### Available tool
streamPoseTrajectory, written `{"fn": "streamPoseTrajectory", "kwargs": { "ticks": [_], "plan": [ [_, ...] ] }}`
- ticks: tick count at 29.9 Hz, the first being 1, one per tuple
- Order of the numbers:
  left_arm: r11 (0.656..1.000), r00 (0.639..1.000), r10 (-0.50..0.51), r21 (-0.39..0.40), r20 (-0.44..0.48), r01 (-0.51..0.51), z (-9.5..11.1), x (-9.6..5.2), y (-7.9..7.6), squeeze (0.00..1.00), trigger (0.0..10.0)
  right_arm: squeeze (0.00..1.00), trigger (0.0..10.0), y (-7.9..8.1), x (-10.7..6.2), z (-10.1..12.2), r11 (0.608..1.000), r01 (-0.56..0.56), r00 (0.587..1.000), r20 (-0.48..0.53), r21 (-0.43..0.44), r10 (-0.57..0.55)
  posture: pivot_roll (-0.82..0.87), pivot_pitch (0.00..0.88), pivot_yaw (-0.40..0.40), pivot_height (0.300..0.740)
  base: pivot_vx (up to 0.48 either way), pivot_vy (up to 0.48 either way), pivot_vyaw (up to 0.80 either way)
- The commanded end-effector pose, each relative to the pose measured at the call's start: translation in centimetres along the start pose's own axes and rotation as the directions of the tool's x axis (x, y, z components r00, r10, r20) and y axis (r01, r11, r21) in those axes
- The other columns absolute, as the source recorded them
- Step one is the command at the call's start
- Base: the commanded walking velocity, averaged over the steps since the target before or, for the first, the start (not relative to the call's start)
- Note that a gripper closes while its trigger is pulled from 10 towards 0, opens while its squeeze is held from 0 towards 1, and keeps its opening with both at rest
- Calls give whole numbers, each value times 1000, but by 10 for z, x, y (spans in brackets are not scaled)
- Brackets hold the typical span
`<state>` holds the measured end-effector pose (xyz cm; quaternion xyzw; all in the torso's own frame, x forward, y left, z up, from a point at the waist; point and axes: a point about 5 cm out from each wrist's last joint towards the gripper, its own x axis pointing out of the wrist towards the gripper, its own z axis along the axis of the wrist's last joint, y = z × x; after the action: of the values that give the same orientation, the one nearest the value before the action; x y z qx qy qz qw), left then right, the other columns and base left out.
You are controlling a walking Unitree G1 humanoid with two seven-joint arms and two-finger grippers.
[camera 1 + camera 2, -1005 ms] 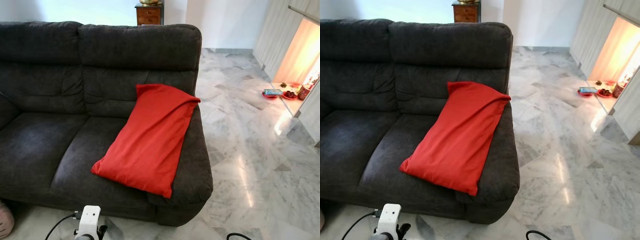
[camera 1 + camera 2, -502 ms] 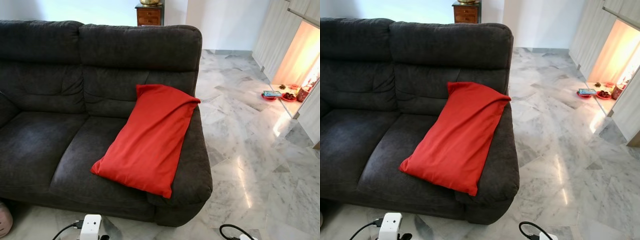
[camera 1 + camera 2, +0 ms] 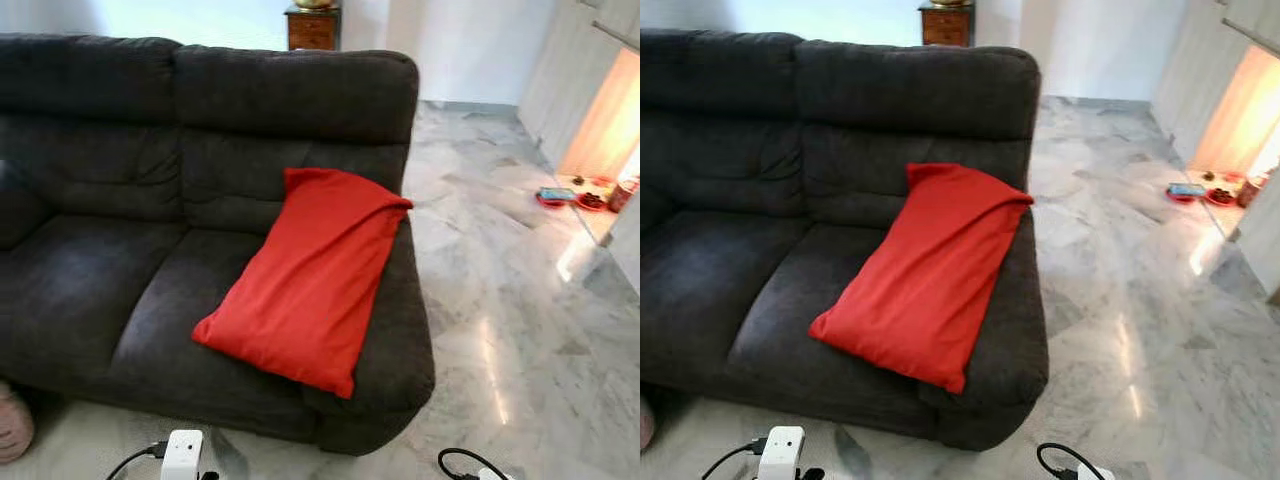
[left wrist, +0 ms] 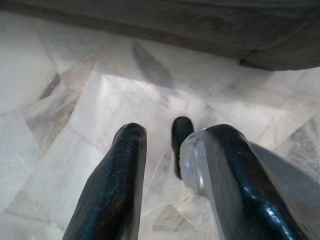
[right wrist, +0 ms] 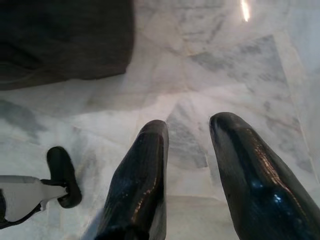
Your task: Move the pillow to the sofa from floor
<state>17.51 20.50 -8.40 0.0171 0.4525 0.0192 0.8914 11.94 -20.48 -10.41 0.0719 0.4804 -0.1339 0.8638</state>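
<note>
A red pillow [image 3: 308, 277] lies slanted on the right seat of the dark grey sofa [image 3: 90, 270]. Its upper end leans against the backrest and right armrest. Both arms hang low in front of the sofa. The white top of my left arm [image 3: 182, 455] shows at the lower edge of the left eye view. In the left wrist view, my left gripper [image 4: 175, 134] is open over the marble floor with nothing between its fingers. Beside the sofa's corner, my right gripper [image 5: 191, 124] is also open and empty above the floor.
Marble floor [image 3: 510, 300] stretches to the right of the sofa. Small plates [image 3: 575, 197] sit on the floor by a lit alcove at far right. A wooden cabinet [image 3: 313, 25] stands behind the sofa. A pink object [image 3: 12, 435] lies at the sofa's lower left.
The whole picture has shifted a little to the right, so the camera has moved. The pillow stays put on the sofa. Both arms remain low.
</note>
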Motion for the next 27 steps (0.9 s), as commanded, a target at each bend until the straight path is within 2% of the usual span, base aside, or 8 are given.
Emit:
{"fn": "streamPoseTrajectory", "kwargs": {
  "ticks": [1,19,25,27],
  "plan": [
    [1000,1000,9,-3,0,-9,1,0,2,0,10000,0,10000,2,1,4,1000,-6,1000,15,0,6,24,0,-38,740,0,0,0],
    [1000,1000,5,-3,-1,-5,3,0,4,0,10000,0,10000,8,1,5,1000,-18,1000,15,-23,18,20,0,-33,740,0,0,23],
    [1000,1000,4,-2,-1,-4,3,0,4,0,10000,0,10000,8,1,5,999,-22,1000,14,-36,23,23,0,-36,740,0,414,0],
    [1000,1000,5,-2,-1,-5,3,0,4,0,10000,0,10000,8,1,4,998,-28,1000,8,-52,29,22,0,-37,740,0,412,613]
  ]
}}
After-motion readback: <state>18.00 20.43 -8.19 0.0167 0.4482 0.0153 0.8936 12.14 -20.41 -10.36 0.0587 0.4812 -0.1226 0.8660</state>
